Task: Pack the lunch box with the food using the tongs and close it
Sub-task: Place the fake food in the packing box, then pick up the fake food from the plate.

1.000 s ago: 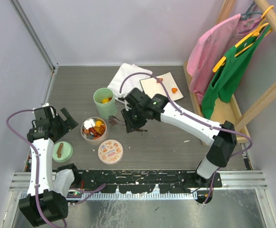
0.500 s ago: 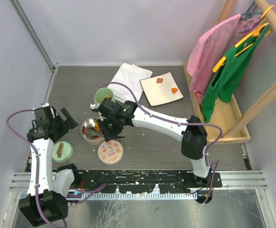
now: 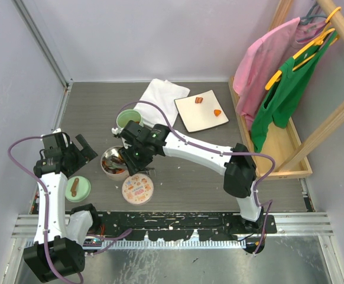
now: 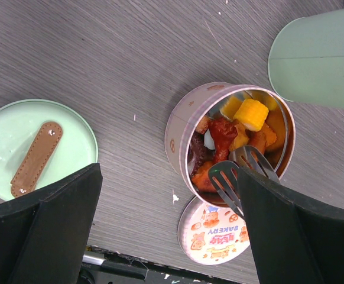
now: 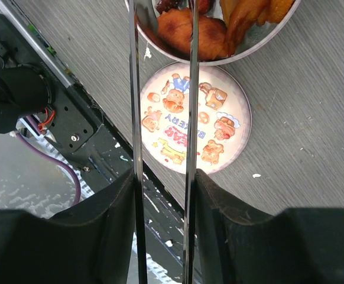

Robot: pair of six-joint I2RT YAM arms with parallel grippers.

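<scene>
The lunch box is a round tin [image 4: 181,118] that also shows in the top view [image 3: 106,165]. It holds the food [image 4: 225,133], orange, red, yellow and dark pieces. My right gripper [image 3: 138,155] hangs over the tin's near edge, partly open around the tongs [image 5: 191,118], one finger against each arm. The tongs' slotted tips [image 4: 231,174] reach in among the food with a gap between them. Two more orange pieces [image 3: 200,100] lie on a white plate [image 3: 190,118]. To the left, my left gripper [image 3: 80,148] stands open and holds nothing.
A printed round lid [image 3: 138,189] lies flat just in front of the tin. A mint-green lid with a brown knob [image 3: 77,189] lies at the left, a mint-green cup [image 3: 129,120] behind the tin. A white cloth [image 3: 160,94] and a wooden clothes rack [image 3: 278,136] stand further back and right.
My right arm has swung left from the table's middle, bringing the tongs over the tin, and their tips now sit among the food. The left arm has not moved.
</scene>
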